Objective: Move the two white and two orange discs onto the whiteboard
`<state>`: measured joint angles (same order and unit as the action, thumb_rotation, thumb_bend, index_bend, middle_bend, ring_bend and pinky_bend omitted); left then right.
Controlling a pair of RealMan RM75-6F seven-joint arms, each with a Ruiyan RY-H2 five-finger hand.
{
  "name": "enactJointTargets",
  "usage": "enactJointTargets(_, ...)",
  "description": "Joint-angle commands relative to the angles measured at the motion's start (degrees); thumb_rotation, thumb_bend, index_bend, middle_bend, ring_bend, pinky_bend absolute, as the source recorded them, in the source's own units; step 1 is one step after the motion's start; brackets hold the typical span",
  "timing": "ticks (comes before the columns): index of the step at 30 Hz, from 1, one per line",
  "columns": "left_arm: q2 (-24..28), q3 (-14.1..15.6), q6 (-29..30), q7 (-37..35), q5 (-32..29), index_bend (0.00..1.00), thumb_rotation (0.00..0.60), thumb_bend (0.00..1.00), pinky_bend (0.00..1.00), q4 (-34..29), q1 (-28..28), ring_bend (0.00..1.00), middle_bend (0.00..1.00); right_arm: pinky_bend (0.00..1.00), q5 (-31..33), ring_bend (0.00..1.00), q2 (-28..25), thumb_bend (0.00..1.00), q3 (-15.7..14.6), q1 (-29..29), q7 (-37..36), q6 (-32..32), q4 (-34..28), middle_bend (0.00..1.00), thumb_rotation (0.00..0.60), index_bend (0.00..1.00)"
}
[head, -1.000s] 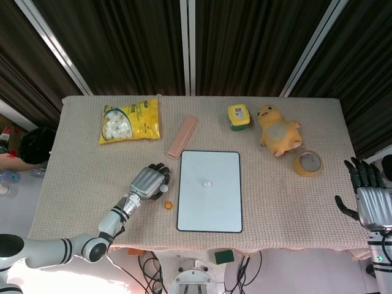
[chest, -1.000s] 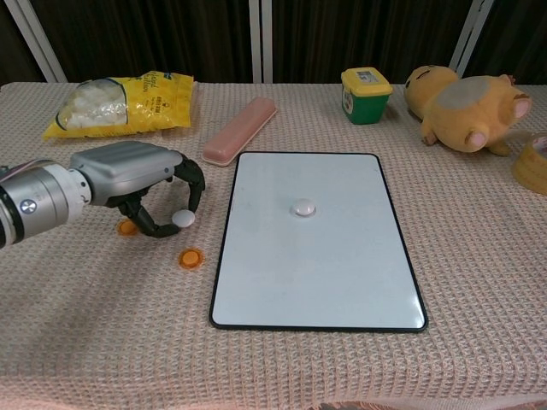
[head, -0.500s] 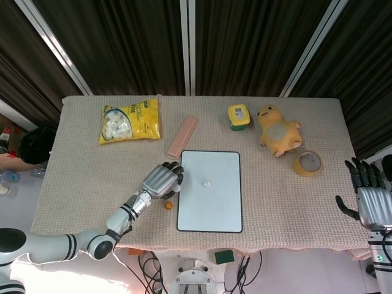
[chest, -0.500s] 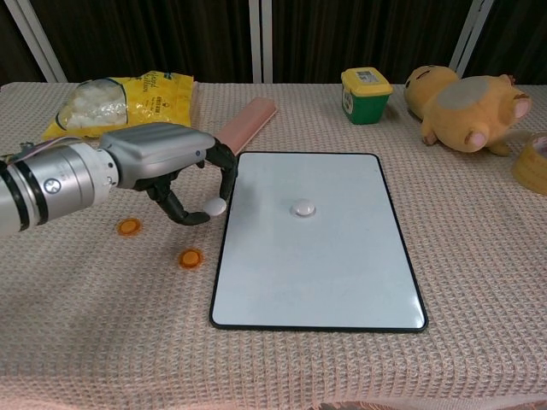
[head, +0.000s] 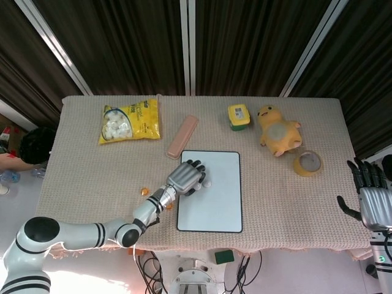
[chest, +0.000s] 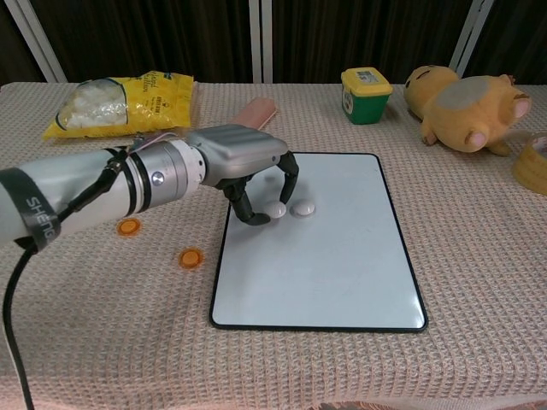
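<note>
Whiteboard point(chest: 342, 265) lies flat on the knitted table cover point(chest: 479, 282), nearest the camera in the chest view, with one white disc point(chest: 302, 207) resting on its upper middle. The left arm reaches in from the near left, forearm low over the cover, and the left hand point(chest: 248, 166) is arched knuckles-up over the board's upper left part. Its curled fingertips point(chest: 255, 218) pinch a second white disc point(chest: 275, 209), held just beside the resting one; whether this disc touches the board surface cannot be told. The remaining fingers are curved downward around it.

Two orange discs sit on the cover left of the board: orange disc near the board edge point(chest: 191, 256), and orange disc further left point(chest: 129, 226), well apart from each other.

The right hand point(head: 372, 199) shows only in the head view, at the table's right edge, fingers spread and upright, holding nothing.

Further back: a pink case point(chest: 256, 108) partly hidden behind the left hand, a roll of tape point(chest: 532, 162) at the right edge, a yellow bag of white sweets point(chest: 128, 102), a green tub with a yellow lid point(chest: 366, 94), and a yellow plush toy point(chest: 466, 98).
</note>
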<state>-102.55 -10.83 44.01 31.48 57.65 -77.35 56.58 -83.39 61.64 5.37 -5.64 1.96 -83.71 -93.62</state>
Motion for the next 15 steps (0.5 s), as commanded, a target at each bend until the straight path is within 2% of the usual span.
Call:
enactJointTargets(1, -0.79, -0.28, -0.45, -0.32, -0.71, 0.48, 0.600, 0.29, 0.24, 1.51, 0.94, 0.13, 0.24, 0.00, 0.12, 0.00, -0.08, 0.31, 0.09, 0.03, -0.20, -0.05, 0.09, 0.00, 0.596, 0.00)
enactJointTargets(15, -1.39, 0.93, 0.54, -1.03, -0.68, 0.48, 0.600, 0.29, 0.24, 3.06, 1.75, 0.13, 0.24, 0.00, 0.52, 0.00, -0.03, 0.31, 0.27, -0.12, -0.17, 0.28, 0.11, 0.00, 0.597, 0.00)
